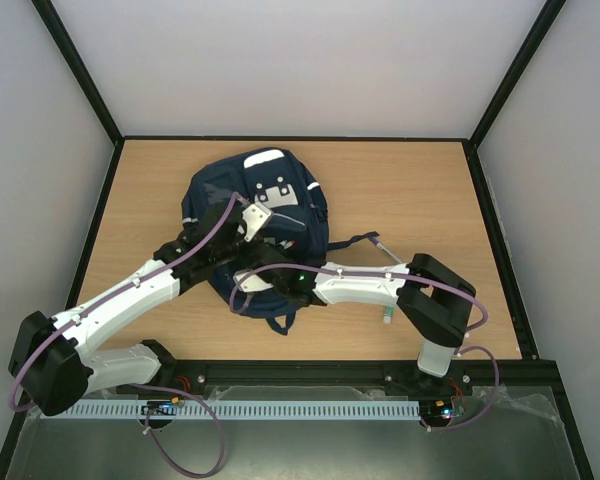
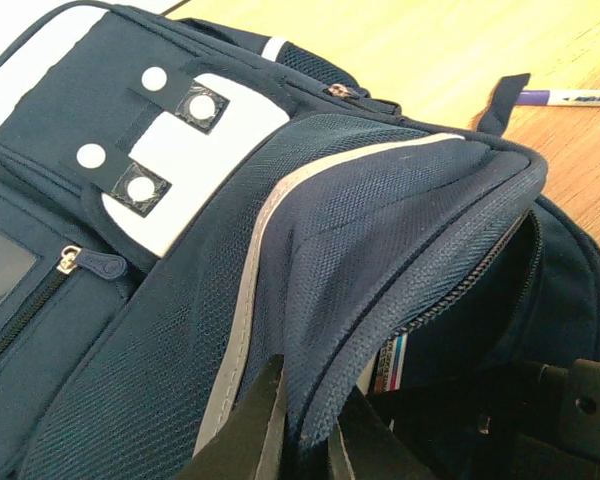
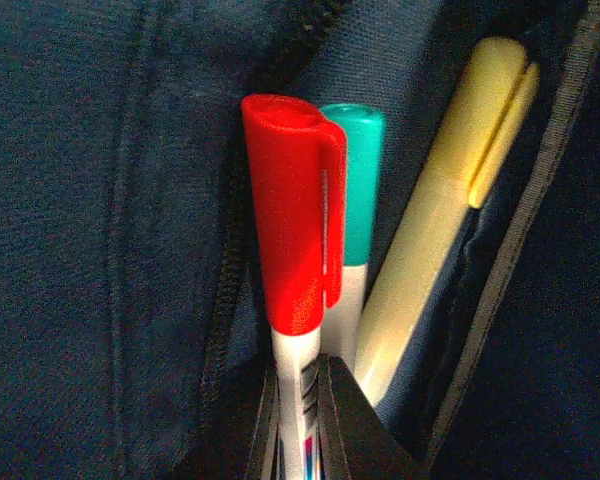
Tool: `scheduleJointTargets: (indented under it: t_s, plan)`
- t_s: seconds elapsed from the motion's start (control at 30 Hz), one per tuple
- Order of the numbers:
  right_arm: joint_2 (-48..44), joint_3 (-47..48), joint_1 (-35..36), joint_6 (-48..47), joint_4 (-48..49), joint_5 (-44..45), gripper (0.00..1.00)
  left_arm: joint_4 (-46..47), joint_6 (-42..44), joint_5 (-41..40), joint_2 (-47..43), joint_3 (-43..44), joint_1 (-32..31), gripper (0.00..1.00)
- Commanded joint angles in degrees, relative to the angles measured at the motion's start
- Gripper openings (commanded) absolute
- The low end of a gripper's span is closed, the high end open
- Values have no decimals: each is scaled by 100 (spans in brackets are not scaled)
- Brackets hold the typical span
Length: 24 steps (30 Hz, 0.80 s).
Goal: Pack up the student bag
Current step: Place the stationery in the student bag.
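The student bag is a navy backpack with white patches, lying in the middle of the table. My left gripper is shut on the fabric edge of its open flap and holds it raised; from above this gripper sits over the bag's middle. My right gripper is inside the bag, shut on a white marker with a red cap. A teal-capped marker and a yellow highlighter stand right beside it in the pocket. From above, the right gripper is buried in the bag's near edge.
A purple-capped marker lies on the wood by a strap tip, right of the bag. Another small pen lies under the right arm. Black frame rails and white walls bound the table.
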Motion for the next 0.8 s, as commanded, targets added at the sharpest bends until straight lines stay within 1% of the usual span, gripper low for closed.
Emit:
scheduleJointTargets:
  t_s: [0.0, 0.07, 0.1, 0.13, 0.17, 0.2, 0.23, 0.3, 0.4, 0.57, 0.67, 0.77]
  plan:
    - [330, 233, -131, 37, 199, 161, 6, 320, -49, 249, -203, 114, -77, 8]
    - [430, 265, -151, 51, 582, 312, 8, 320, -53, 250, -205, 115, -72, 8]
    - [473, 289, -154, 64, 764, 393, 10, 320, -47, 235, -210, 115, -72, 8]
    - [513, 303, -159, 87, 984, 481, 14, 320, -46, 233, -216, 108, -72, 8]
    - [528, 333, -159, 129, 1118, 526, 21, 320, -52, 230, -221, 106, -72, 8]
    - [522, 358, -159, 170, 1165, 527, 25, 320, -47, 232, -228, 108, -72, 8]
    - [504, 368, -160, 206, 1213, 526, 28, 326, -43, 233, -229, 106, -72, 8]
    - [460, 366, -160, 249, 1192, 504, 30, 326, -52, 233, -237, 107, -72, 8]
    - [330, 315, -160, 299, 980, 455, 32, 328, -55, 237, -246, 106, -72, 8]
    - [-85, 168, -90, 695, 277, 235, 34, 331, -53, 241, -268, 106, -74, 8]
    - [-386, 131, 111, 1161, -213, 231, 35, 339, -48, 234, -281, 97, -72, 8]
    - [-825, -36, 406, 1399, -694, 85, 36, 342, -47, 205, -280, 98, -72, 8]
